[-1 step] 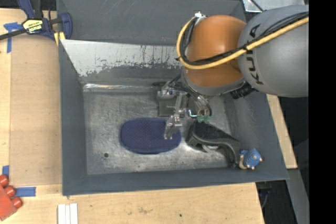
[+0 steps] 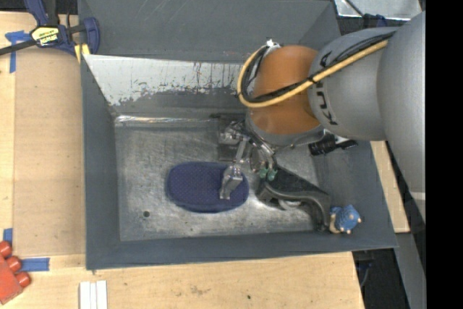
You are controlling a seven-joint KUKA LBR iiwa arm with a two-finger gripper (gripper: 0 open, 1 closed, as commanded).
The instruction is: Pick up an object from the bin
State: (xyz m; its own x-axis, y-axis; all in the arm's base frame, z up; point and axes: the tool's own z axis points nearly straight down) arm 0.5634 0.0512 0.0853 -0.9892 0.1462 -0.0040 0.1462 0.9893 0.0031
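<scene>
Bin [image 2: 99, 192] holds blue disc [image 2: 199, 187], black handle [image 2: 295, 191], toy [image 2: 346, 219].

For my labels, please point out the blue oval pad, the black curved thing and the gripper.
blue oval pad [image 2: 189, 188]: camera view, its left half.
black curved thing [image 2: 300, 190]: camera view, its middle.
gripper [image 2: 234, 181]: camera view, its lower end.

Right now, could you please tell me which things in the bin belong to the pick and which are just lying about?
In the job: gripper; dark blue oval pad under it, mid-bin.
Lying about: black curved piece to the pad's right; small blue toy at the bin's lower right corner.
</scene>
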